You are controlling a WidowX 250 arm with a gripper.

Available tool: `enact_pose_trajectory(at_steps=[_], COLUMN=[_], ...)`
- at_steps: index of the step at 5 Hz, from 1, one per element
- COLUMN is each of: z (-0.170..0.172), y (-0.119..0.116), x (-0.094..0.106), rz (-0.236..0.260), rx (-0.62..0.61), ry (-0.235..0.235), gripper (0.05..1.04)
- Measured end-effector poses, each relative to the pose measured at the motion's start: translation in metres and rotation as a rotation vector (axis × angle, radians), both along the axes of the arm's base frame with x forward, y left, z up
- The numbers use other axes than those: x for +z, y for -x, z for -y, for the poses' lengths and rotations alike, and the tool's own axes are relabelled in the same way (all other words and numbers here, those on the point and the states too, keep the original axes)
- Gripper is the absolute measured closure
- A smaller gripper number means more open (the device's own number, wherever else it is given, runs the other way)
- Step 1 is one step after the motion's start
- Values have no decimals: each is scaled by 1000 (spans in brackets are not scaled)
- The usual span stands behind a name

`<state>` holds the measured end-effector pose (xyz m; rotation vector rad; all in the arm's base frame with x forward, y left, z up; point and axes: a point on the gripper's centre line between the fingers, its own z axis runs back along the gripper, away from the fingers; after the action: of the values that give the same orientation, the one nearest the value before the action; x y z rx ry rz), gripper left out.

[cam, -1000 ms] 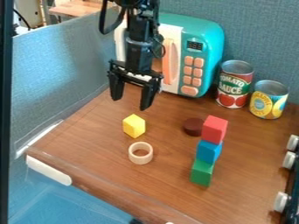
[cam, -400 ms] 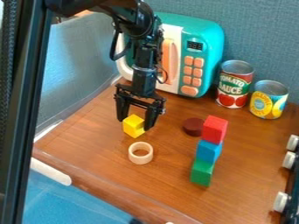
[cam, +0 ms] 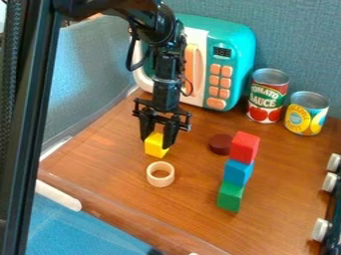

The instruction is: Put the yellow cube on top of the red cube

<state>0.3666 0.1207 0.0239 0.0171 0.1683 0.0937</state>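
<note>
Between the preceding frame and this one, the hand (cam: 156,142) had narrowed its grip, and the yellow cube (cam: 156,148) had turned and shifted slightly to the right. The yellow cube lay at the lower ends of the two fingers, one on its left side and one on its right; the hand was closed on it, grasping it. The cube was low over the table (cam: 286,169), left of the middle of the scene; whether it still touched the surface could not be told.

A light wooden ring (cam: 152,181) lay just to the near side of the yellow cube. A dark red disc (cam: 220,144) lay between the hand and the stack at right, close by the stack. The stack consisted of the red cube (cam: 244,147) on top, a blue cube (cam: 238,173) in the middle and a green cube (cam: 230,197) at the bottom. Behind the hand stood a teal toy microwave (cam: 234,40); to its right, at the far side, stood two cans, one red (cam: 267,97) and one yellow (cam: 306,114).

Count: four cubes, one of each colour; one ring; one disc; two cans; one microwave.
</note>
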Motion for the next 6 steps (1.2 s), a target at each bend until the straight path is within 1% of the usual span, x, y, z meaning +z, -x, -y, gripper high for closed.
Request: enact_pose_trajectory(at_steps=[1, 2, 3, 4, 5, 6], z=[4, 27, 56, 97, 128, 150], y=[6, 12, 16, 9, 7, 8], x=[23, 78, 122, 148, 150, 150], rz=[16, 72, 79, 132, 151, 157], rx=[34, 87, 96, 55, -15, -59], ry=[-7, -51, -85, -143, -152, -135], gripper=[504, 504, 504, 504, 504, 504])
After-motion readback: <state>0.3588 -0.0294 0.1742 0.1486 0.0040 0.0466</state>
